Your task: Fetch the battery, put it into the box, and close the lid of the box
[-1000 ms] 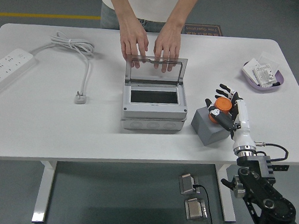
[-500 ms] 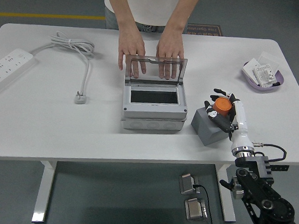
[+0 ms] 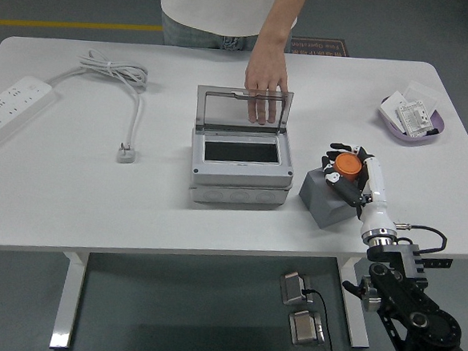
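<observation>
While a person's hand [image 3: 265,81] props the box [image 3: 240,164] lid [image 3: 243,110] open, the right robot hand [image 3: 345,174] clasps the orange battery [image 3: 348,163].

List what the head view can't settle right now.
- Battery: only the orange top shows; the right hand wraps the rest.
- Box interior: dark opening, contents unreadable.
- Purple tray: print on the white cards too small.
- Person's hand on the open lid: fingertips seen only through the clear pane.
- Left arm: out of frame.
</observation>
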### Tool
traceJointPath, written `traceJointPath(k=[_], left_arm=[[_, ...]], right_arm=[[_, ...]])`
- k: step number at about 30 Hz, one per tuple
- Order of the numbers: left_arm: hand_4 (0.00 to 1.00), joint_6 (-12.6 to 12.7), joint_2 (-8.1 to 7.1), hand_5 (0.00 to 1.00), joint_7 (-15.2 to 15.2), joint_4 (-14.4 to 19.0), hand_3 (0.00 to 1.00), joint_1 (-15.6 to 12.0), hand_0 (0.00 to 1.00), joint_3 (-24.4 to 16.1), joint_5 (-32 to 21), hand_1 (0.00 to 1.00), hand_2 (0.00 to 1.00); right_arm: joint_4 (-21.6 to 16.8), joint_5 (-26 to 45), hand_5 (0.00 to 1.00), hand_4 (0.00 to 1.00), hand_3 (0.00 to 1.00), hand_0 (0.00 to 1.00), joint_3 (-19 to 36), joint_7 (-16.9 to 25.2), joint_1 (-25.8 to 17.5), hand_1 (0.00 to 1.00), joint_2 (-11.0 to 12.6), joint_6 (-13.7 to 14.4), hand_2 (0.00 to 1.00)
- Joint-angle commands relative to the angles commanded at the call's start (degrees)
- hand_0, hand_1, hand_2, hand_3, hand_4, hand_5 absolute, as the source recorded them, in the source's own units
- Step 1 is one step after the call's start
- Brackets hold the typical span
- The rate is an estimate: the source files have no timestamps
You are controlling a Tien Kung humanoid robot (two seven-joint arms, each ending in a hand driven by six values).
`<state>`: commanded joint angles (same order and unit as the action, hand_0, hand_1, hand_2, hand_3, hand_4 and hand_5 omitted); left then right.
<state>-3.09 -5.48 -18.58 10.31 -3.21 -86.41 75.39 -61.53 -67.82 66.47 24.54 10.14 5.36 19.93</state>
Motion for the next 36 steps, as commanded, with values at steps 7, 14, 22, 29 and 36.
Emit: traceJointPath(k=[7,14,22,29,36], left_arm=[[0.826,0.1,0.0,0.502,0.1,0.0,0.781,0.0,0.73,0.0,0.0,0.74,0.72],[0.829,0.1,0.06,0.501,0.1,0.0,0.78,0.0,0.73,0.1,0.1,0.74,0.72],[0.828,0.2,0.01,0.5,0.0,0.0,0.78,-0.1,0.73,0.0,0.1,0.74,0.72],[0.829,0.2,0.02,0.5,0.0,0.0,0.78,-0.2,0.73,0.0,0.1,0.741,0.721],[0.829,0.4,0.05,0.499,0.1,0.0,0.78,-0.1,0.73,0.0,0.0,0.741,0.722]], right_arm=[[0.3,1.1,0.002,0.154,0.486,0.518,-0.4,-0.2,0.0,0.514,0.0,-0.2,0.478],[0.3,1.7,0.022,0.032,0.458,0.484,-0.9,-1.3,0.5,0.489,0.4,-0.6,0.455],[-0.6,3.1,0.012,0.002,0.451,0.484,-1.2,-2.0,1.4,0.493,0.9,-0.6,0.461],[-1.0,3.2,0.002,0.002,0.421,0.474,-0.9,-2.2,2.0,0.48,1.3,-0.7,0.451],[-1.1,2.9,0.002,0.002,0.393,0.475,-0.6,-2.3,2.3,0.483,1.6,-0.5,0.456]])
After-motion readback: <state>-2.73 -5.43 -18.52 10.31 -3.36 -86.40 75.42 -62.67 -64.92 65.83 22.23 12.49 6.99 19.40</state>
